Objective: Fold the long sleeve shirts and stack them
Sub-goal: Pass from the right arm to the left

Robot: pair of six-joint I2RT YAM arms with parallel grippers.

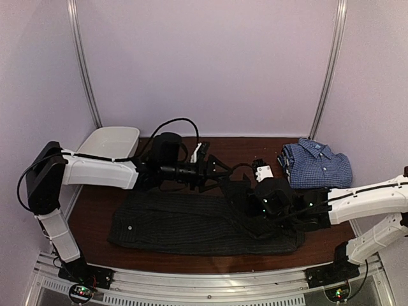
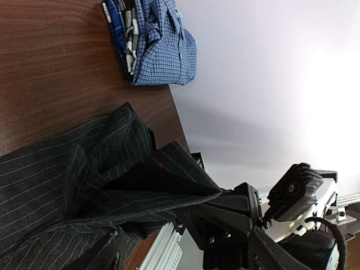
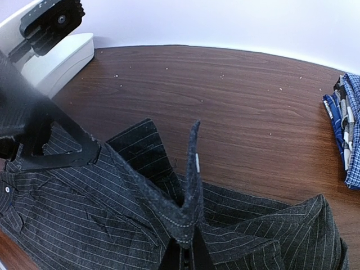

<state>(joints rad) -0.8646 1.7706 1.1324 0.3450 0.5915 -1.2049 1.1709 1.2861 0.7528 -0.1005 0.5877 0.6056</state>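
The black pinstriped long sleeve shirt (image 1: 185, 226) lies spread across the front of the table. My right gripper (image 3: 185, 253) is shut on a stitched edge of it. That pinched edge (image 3: 191, 185) stands up as a raised fold above the rest of the cloth. My left gripper (image 1: 218, 172) hovers open at the shirt's far edge, facing the right gripper, and one of its fingers (image 3: 53, 149) is just over the cloth. The blue-and-white check shirt (image 1: 319, 164) sits folded at the back right, also seen from the left wrist (image 2: 160, 45).
A white oval tub (image 1: 111, 141) stands at the back left corner. Bare brown tabletop (image 3: 225, 90) lies between the two shirts. Pale walls close in the table on three sides. The right arm's wrist camera (image 2: 295, 191) hangs close to my left gripper.
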